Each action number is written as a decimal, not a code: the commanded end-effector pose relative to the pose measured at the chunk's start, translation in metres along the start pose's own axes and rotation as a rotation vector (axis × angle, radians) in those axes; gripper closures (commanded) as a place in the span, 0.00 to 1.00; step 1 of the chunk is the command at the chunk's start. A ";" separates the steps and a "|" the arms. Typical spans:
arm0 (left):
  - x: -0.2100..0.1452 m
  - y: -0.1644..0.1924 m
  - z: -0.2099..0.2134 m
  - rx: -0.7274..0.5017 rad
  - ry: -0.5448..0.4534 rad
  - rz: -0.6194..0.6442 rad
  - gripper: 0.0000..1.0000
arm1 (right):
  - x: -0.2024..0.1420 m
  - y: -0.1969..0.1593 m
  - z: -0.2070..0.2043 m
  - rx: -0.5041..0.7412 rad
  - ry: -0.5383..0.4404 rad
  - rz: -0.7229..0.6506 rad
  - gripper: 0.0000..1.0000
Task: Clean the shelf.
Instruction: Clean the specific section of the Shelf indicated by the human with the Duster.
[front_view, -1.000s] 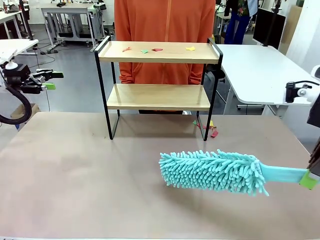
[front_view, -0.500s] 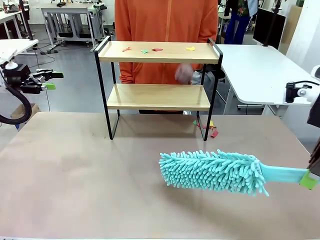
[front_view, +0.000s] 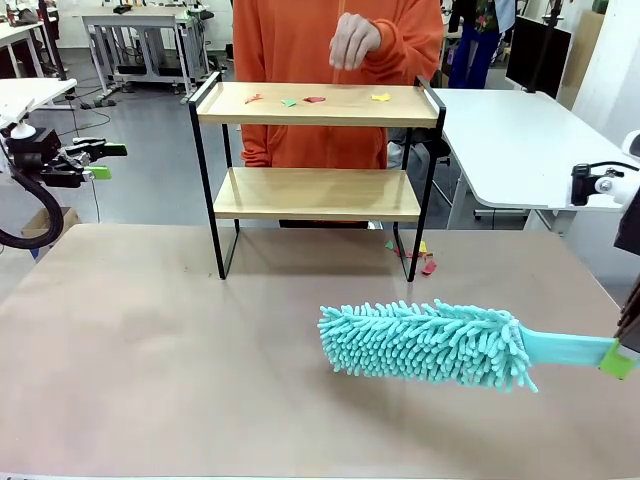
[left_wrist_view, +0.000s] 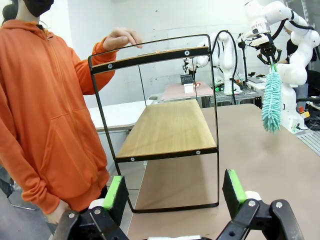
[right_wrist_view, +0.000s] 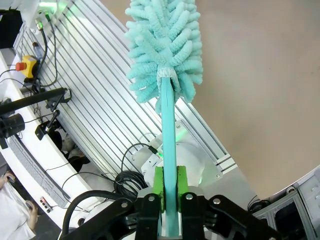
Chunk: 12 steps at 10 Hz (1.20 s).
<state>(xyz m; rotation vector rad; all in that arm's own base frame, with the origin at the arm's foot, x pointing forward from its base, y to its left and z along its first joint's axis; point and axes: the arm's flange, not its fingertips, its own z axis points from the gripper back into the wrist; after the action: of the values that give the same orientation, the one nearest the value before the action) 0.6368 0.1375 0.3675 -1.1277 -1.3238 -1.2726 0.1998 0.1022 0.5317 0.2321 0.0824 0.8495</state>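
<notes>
- Shelf (front_view: 340, 110): upright at the far middle of the worktop (front_view: 150, 350), directly before a person in orange.
- Scraps (front_view: 315, 99): red, green and yellow, scattered on the top board.
- Fallen scraps (front_view: 420, 258): on the worktop just beside the shelf's right leg.
- Hand (front_view: 354, 40): the person's, raised above the top board, fingers bunched, apart from it.
- Left pincer (front_view: 104, 160): fingers apart, holding nothing, out past the worktop's left edge, well apart from the shelf.
- Right pincer (right_wrist_view: 169, 185): clamped on the handle of the duster (front_view: 430, 345), whose fluffy turquoise head points left over the worktop's near right part.
</notes>
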 end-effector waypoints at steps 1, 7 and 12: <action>0.002 -0.003 -0.001 -0.008 0.017 -0.011 0.00 | 0.000 -0.001 0.000 0.002 -0.001 0.010 0.87; 0.002 -0.003 -0.001 -0.008 0.017 -0.011 0.00 | 0.000 -0.001 0.000 0.002 -0.001 0.010 0.87; 0.002 -0.003 -0.001 -0.008 0.017 -0.011 0.00 | 0.000 -0.001 0.000 0.002 -0.001 0.010 0.87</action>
<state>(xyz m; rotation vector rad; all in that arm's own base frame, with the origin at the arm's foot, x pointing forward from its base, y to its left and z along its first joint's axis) 0.6368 0.1375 0.3675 -1.1277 -1.3238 -1.2726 0.1997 0.1022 0.5317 0.2321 0.0828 0.8496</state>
